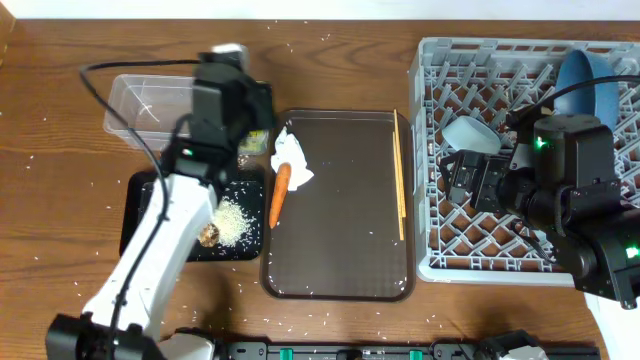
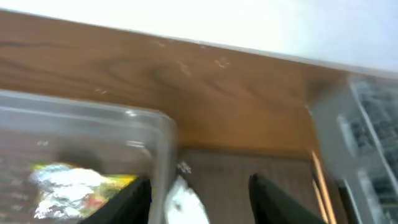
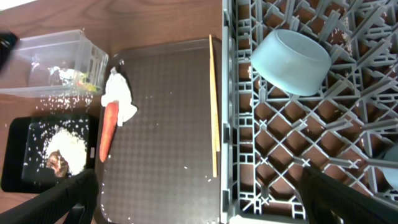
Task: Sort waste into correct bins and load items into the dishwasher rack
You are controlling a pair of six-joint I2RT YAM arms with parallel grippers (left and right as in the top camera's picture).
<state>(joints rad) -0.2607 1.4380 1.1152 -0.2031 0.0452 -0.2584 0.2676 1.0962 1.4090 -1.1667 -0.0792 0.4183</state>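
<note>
Brown tray on wooden table

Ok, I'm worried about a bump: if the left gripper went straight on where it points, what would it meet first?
The left gripper would likely meet the crumpled white tissue first, right beside the clear tub; depth is unclear.

carrot and tissue lie on the tray, left of the rack.

Carrot orange; tissue white. Rice white, lump brown, both on black tray. Wrapper yellow-green, silvery glare. Serving tray dark brown, finely dotted. Rack grey lattice; plate deep blue. My left fingers black.
</note>
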